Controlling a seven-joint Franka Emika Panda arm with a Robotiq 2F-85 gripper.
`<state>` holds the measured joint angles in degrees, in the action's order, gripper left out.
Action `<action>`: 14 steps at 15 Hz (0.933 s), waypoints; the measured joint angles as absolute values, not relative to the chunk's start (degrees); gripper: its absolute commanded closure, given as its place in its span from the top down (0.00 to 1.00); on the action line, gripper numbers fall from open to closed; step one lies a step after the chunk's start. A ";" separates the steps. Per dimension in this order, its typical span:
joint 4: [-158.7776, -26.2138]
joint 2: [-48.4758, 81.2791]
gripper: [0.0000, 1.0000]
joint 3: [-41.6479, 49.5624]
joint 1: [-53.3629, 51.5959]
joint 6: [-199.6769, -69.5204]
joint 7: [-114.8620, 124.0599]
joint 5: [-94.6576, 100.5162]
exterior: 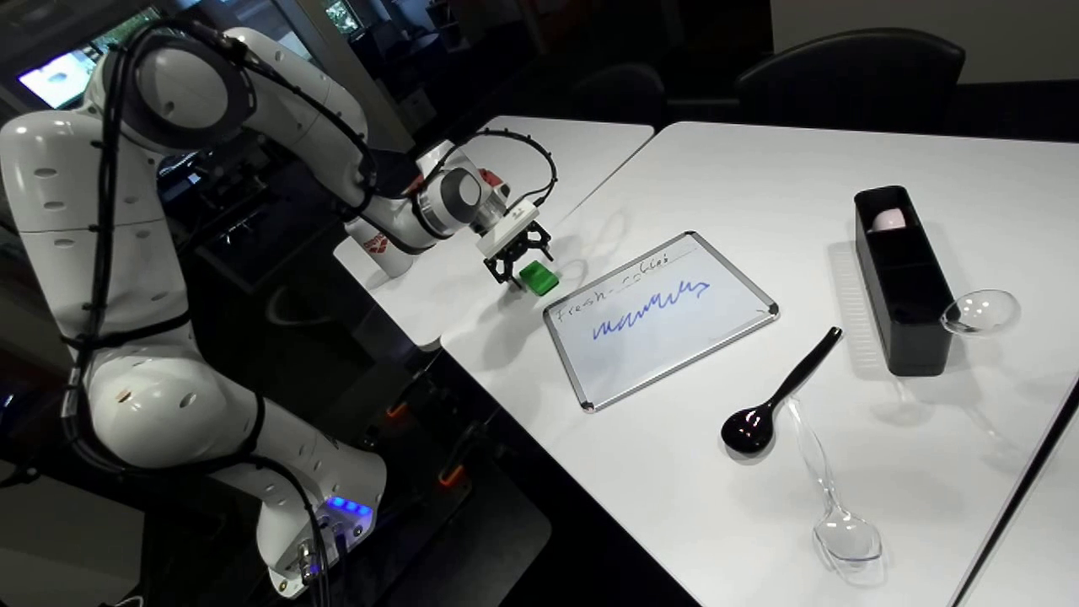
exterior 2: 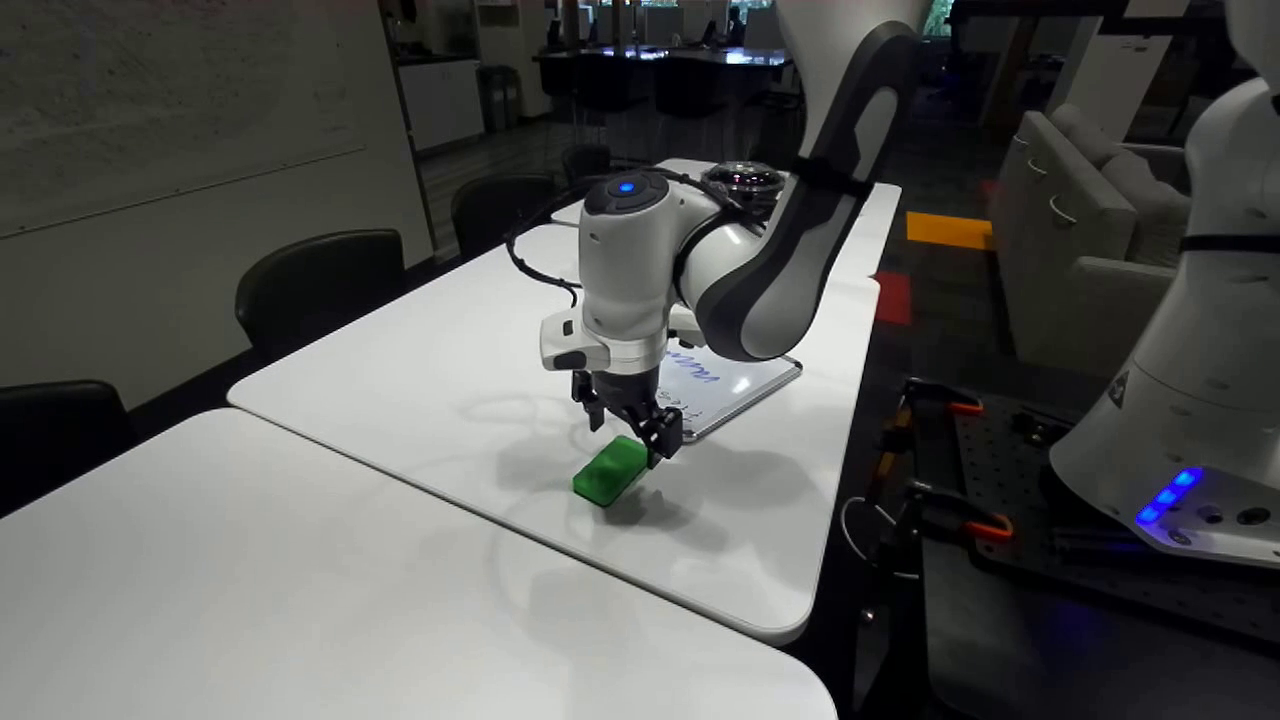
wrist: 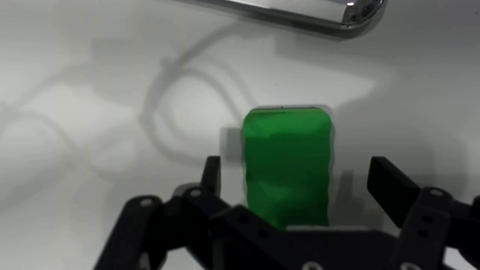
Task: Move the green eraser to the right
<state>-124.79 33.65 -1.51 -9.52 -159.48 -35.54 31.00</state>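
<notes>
Grasp approach, apparently: gripper (wrist: 295, 167), jaws apart and holding nothing, flanked the green eraser (exterior 2: 610, 472), which lay on the table (exterior 2: 470, 340) near the whiteboard (exterior: 662, 333). Next likely called for lowering, closing, shifting right.

in an ext. view, cam looked down from high up, arm (exterior: 139, 278) frame left, table (exterior: 784, 194) rt. in an ext. view, flatter angle, facing along table, base (exterior 2: 1180, 420) at rt edge. wrist cam looked down v. close, green eraser (wrist: 287, 165) near ctr. all shared eraser + some whiteboard (exterior: 657, 337).
</notes>
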 measured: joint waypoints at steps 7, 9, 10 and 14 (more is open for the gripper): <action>-121.67 38.16 0.42 -2.09 -8.84 -161.31 -35.54 30.94; -121.28 38.36 0.34 -2.30 -8.72 -161.37 -35.54 30.93; -121.15 38.27 0.33 -2.34 -8.71 -161.37 -35.54 30.93; -120.89 38.40 0.33 -2.55 -8.71 -161.48 -35.54 30.93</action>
<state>-120.89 38.40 -2.55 -8.71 -161.48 -35.54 30.93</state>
